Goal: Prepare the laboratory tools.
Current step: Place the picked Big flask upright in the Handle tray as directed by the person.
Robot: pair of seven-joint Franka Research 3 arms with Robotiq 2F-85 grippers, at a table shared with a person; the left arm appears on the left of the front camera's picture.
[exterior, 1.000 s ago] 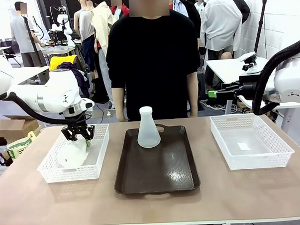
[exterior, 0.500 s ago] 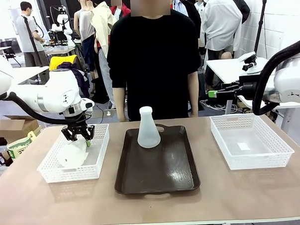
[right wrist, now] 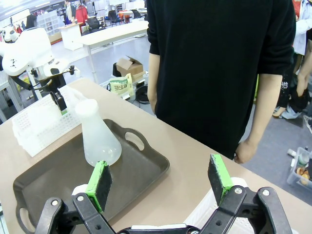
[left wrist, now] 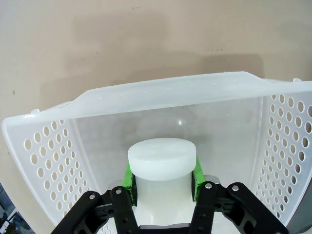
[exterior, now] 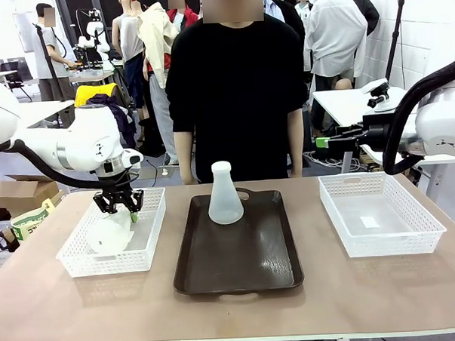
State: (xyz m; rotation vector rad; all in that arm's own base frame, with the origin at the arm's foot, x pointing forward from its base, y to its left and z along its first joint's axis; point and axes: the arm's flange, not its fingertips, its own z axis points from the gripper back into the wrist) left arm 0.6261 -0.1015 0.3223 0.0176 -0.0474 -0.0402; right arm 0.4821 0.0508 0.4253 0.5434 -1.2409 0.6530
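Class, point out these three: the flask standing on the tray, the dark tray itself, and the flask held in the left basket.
Flask on tray (exterior: 225,203), front view, mid body.
Dark tray (exterior: 239,264), front view, bare floor.
Held flask (left wrist: 162,158), left wrist view, neck's top rim.

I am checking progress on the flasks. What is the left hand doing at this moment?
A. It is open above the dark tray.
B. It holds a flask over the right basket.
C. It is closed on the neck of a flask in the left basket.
C: in the left wrist view the left hand has its green pads pressed on both sides of the flask neck, inside the left basket.
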